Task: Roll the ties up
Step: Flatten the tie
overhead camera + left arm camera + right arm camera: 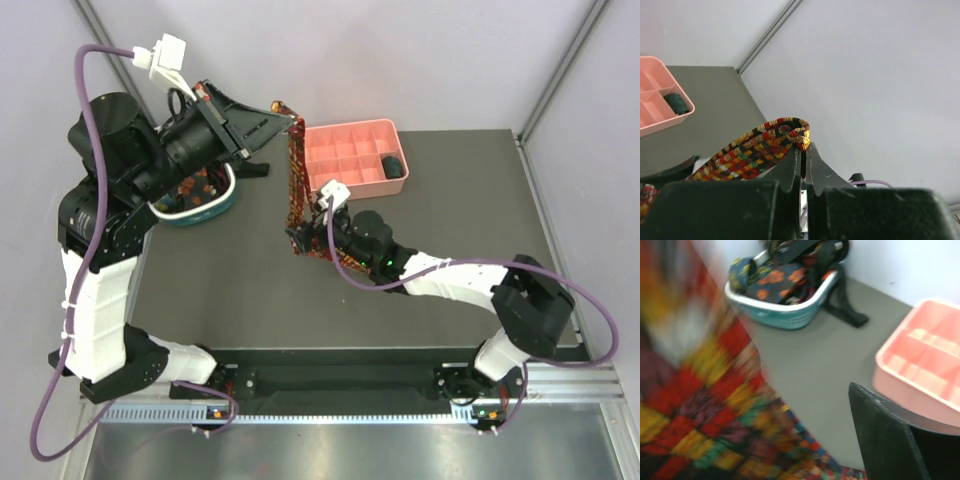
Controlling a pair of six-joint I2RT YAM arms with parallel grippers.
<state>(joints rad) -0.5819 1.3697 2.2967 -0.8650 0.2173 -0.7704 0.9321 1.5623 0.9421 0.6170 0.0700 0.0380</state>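
The red-yellow-dark plaid tie [296, 185] hangs from high up down to my right gripper. My left gripper [291, 123] is raised and shut on the tie's top end, which folds over the fingertips in the left wrist view [775, 137]. My right gripper [303, 238] is low, at the tie's lower end. In the right wrist view the tie [700, 405] is blurred and fills the left, hiding one finger. The other finger [890, 440] stands far to the right, so the jaws are open. Dark floral ties [785, 277] lie in the basket.
The teal-and-white basket [205, 207] sits at the back left under my left arm, with a black strap hanging out of it. The pink compartment tray [345, 135] is at the back centre, with a dark roll [392, 166] in one compartment. The table's right edge lies beyond it.
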